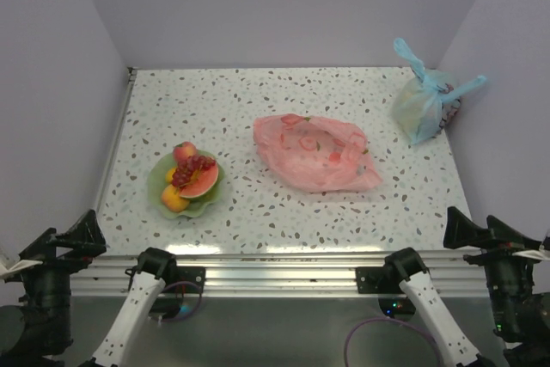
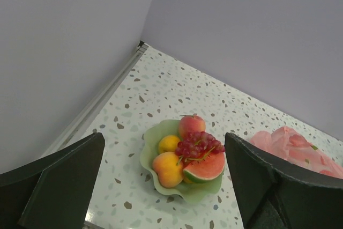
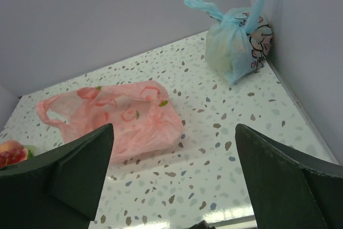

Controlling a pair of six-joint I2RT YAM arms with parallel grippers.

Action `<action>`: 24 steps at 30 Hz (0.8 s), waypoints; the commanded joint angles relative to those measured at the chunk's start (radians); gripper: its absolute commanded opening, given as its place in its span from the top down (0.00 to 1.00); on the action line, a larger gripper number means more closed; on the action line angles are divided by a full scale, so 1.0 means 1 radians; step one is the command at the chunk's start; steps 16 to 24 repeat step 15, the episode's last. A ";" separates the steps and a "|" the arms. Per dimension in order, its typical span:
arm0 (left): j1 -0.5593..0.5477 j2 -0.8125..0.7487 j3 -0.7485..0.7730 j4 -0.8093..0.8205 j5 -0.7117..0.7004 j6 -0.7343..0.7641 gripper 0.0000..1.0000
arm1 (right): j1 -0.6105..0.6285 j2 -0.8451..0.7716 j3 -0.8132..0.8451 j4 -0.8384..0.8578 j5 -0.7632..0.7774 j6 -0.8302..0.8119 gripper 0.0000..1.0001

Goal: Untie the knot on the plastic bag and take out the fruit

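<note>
The pink plastic bag (image 1: 316, 152) lies flat and slack on the table right of centre; it also shows in the right wrist view (image 3: 115, 119). No tied knot shows on it; one handle ear (image 3: 47, 112) lies loose at its left end. The fruit (image 1: 191, 176) sits in a green bowl (image 1: 157, 188) at the left: peach (image 2: 191, 125), grape cluster (image 2: 198, 144), watermelon slice (image 2: 206, 169) and yellow-orange round fruits (image 2: 167, 169). My left gripper (image 1: 73, 242) is open and empty at the near left corner. My right gripper (image 1: 481, 234) is open and empty at the near right corner.
A light blue tied bag (image 1: 425, 102) stands in the far right corner against the wall, also in the right wrist view (image 3: 236, 46). Walls close the table on the left, back and right. A metal rail (image 1: 275, 268) runs along the near edge.
</note>
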 commanded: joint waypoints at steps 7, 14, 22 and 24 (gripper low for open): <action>0.005 0.008 -0.001 -0.080 0.042 -0.045 0.00 | -0.004 -0.034 -0.026 -0.062 -0.050 0.026 0.01; 0.005 0.030 -0.001 -0.080 0.053 -0.037 0.00 | -0.004 -0.022 -0.034 -0.058 -0.065 0.049 0.01; 0.005 0.031 0.001 -0.081 0.052 -0.038 0.00 | -0.004 -0.022 -0.035 -0.055 -0.067 0.043 0.01; 0.005 0.031 0.001 -0.081 0.052 -0.038 0.00 | -0.004 -0.022 -0.035 -0.055 -0.067 0.043 0.01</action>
